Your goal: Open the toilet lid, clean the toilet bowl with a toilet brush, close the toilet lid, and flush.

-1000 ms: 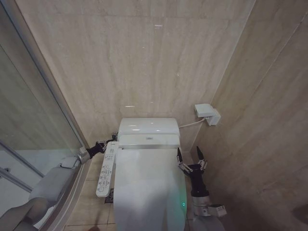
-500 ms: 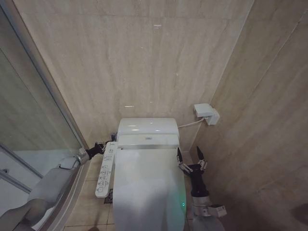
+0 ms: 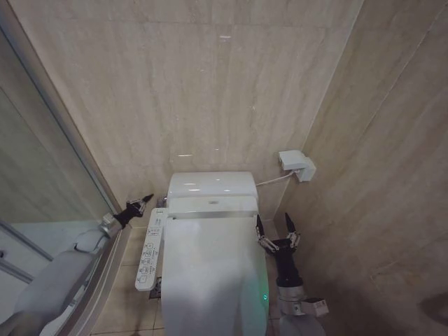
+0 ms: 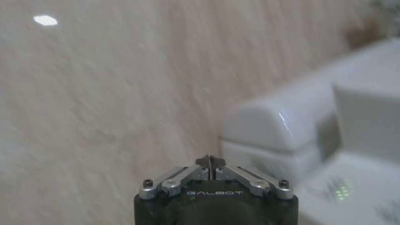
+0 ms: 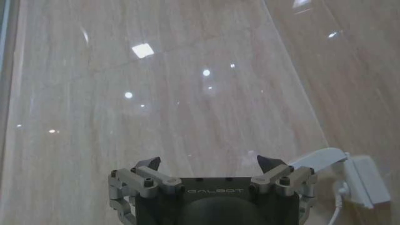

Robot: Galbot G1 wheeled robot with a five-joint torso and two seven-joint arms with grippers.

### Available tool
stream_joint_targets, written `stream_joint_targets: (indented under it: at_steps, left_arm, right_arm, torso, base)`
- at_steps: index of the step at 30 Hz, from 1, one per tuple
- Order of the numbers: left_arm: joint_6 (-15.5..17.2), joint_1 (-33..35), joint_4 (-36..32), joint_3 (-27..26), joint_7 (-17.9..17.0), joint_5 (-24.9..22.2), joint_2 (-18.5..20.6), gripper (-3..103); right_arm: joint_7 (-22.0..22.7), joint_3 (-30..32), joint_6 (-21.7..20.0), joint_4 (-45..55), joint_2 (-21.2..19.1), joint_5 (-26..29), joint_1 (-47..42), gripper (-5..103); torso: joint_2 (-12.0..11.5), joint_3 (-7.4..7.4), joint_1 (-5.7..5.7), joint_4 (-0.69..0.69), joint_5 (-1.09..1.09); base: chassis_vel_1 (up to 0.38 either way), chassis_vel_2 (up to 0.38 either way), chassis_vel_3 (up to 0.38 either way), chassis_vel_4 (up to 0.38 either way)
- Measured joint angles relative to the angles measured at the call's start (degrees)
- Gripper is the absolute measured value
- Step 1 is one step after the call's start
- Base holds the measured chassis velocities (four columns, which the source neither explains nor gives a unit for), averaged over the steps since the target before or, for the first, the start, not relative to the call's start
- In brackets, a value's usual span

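Observation:
The toilet lid (image 3: 210, 273) lies shut, white and glossy, hiding the toilet bowl beneath it. The white button panel (image 3: 149, 246) runs along the toilet's left side. My left gripper (image 3: 145, 200) is shut and holds nothing; it hovers just left of the panel's far end, near the back unit (image 3: 212, 185). In the left wrist view the left gripper (image 4: 211, 162) has its fingertips pressed together, with the back unit (image 4: 281, 126) beyond them. My right gripper (image 3: 274, 227) stands open beside the lid's right edge, pointing up and empty. The right wrist view shows the right gripper (image 5: 209, 161) facing the wall. The toilet brush is out of view.
Beige tiled walls close in behind and on the right. A white wall box (image 3: 297, 165) with a hose sits right of the back unit, also seen as the wall box (image 5: 362, 180). A glass shower screen (image 3: 42, 182) bounds the left side. A green light (image 3: 264, 297) glows by the lid.
My left gripper has drawn away from the button panel's far end, up and to the left. The head camera has shifted slightly. The right arm has kept its place.

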Motion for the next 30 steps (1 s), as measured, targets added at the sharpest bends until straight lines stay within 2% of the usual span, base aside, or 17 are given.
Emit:
stream_joint_targets:
  at_steps: [3,4,6,7,8,10,12,13,14,15,17,18,21,22,28,29,30]
  left_arm:
    - [2.52,8.41,-10.95,-7.83,-9.33,-1.26,1.61,1]
    - [2.52,8.41,-10.95,-7.83,-9.33,-1.26,1.61,1]
    - [5.09,14.45,-18.5,-13.09,-14.46,-3.13,2.26,1]
    - [7.06,18.43,-23.96,-16.46,-17.44,-4.27,2.33,25]
    - [7.06,18.43,-23.96,-16.46,-17.44,-4.27,2.33,25]
    - [10.63,24.5,-33.13,-20.78,-22.42,-6.59,2.04,25]
    - [14.19,31.67,-42.97,-25.4,-26.82,-8.0,0.7,25]
    - [14.19,31.67,-42.97,-25.4,-26.82,-8.0,0.7,25]
    - [15.66,35.5,-47.75,-28.37,-28.24,-8.11,-0.44,25]
    - [16.67,39.35,-52.83,-31.79,-29.48,-7.84,-1.91,53]
    - [18.26,45.47,-60.32,-36.87,-31.47,-6.43,-4.98,53]
    - [18.26,45.47,-60.32,-36.87,-31.47,-6.43,-4.98,53]
    - [20.43,55.45,-71.36,-42.28,-36.22,-2.37,-10.38,53]
    - [21.11,58.86,-75.04,-43.24,-38.09,-0.54,-12.12,80]
    - [23.37,66.84,-84.64,-44.0,-42.3,4.6,-16.83,80]
    - [23.49,67.54,-85.94,-43.72,-42.37,5.3,-17.26,100]
    - [23.49,68.0,-86.68,-43.25,-42.35,5.98,-17.48,100]
  right_arm:
    - [0.06,0.71,-0.02,0.0,0.27,0.0,-0.02,100]
    - [0.06,0.71,-0.02,0.0,0.27,0.0,-0.02,100]
    - [0.07,1.01,-0.06,0.0,0.22,0.0,-0.09,100]
    - [0.06,1.13,-0.12,0.03,0.22,-0.01,-0.09,100]
    - [0.06,1.13,-0.12,0.03,0.22,-0.01,-0.09,100]
    - [0.13,1.72,-0.2,0.41,0.37,0.0,-0.3,100]
    - [0.29,2.29,-0.24,1.16,0.73,0.02,-0.8,100]
    - [0.29,2.29,-0.24,1.16,0.73,0.02,-0.8,100]
    - [0.34,2.54,-0.25,1.56,0.79,0.03,-1.03,100]
    - [0.37,2.81,-0.27,1.97,0.88,0.02,-1.28,100]
    - [0.46,3.35,-0.31,2.7,1.01,0.03,-1.68,100]
    - [0.46,3.35,-0.31,2.7,1.01,0.03,-1.68,100]
    - [0.69,4.02,-0.36,3.79,1.17,-0.25,-2.46,100]
    - [0.73,4.18,-0.36,4.3,1.26,-0.27,-2.82,100]
    - [0.73,5.34,-0.29,6.34,1.93,-0.25,-4.51,100]
    - [0.84,5.89,-0.22,6.9,2.18,-0.23,-5.21,100]
    - [1.1,6.76,-0.11,7.71,2.59,-0.2,-6.19,100]
  torso:
    - [0.0,-0.01,-0.02,0.04,0.04]
    - [0.0,-0.01,-0.02,0.04,0.04]
    - [0.0,0.0,-0.02,0.1,0.0]
    - [0.0,-0.01,-0.02,0.09,0.01]
    - [0.0,-0.01,-0.02,0.09,0.01]
    - [0.01,-0.01,-0.03,0.11,0.03]
    - [0.01,-0.01,-0.02,0.02,0.01]
    - [0.01,-0.01,-0.02,0.02,0.01]
    - [0.01,-0.01,-0.02,0.03,0.01]
    - [0.01,-0.01,-0.02,0.04,0.03]
    - [0.02,-0.01,-0.03,0.09,0.04]
    - [0.02,-0.01,-0.03,0.09,0.04]
    - [0.02,-0.02,-0.03,0.08,0.01]
    - [0.02,-0.01,-0.03,0.09,0.03]
    - [0.02,-0.01,-0.03,0.08,0.04]
    - [0.02,-0.01,-0.03,0.07,0.03]
    - [0.02,-0.01,-0.03,0.04,0.02]
  base:
    - [0.0,0.0,0.0,0.0]
    - [0.0,0.0,0.0,0.0]
    - [0.0,0.0,0.0,0.0]
    - [0.0,0.0,0.0,0.0]
    - [0.0,0.0,0.0,0.0]
    - [0.0,0.0,0.0,0.0]
    - [0.0,0.0,0.0,0.0]
    - [0.0,0.0,0.0,0.0]
    - [0.0,0.0,0.0,0.0]
    - [0.0,0.0,0.0,0.0]
    - [0.0,0.0,0.0,0.0]
    - [0.0,0.0,0.0,0.0]
    - [0.0,0.0,0.0,0.0]
    - [0.0,0.0,0.0,0.0]
    - [0.0,0.0,0.0,0.0]
    - [0.0,0.0,0.0,0.0]
    - [0.0,0.0,0.0,0.0]
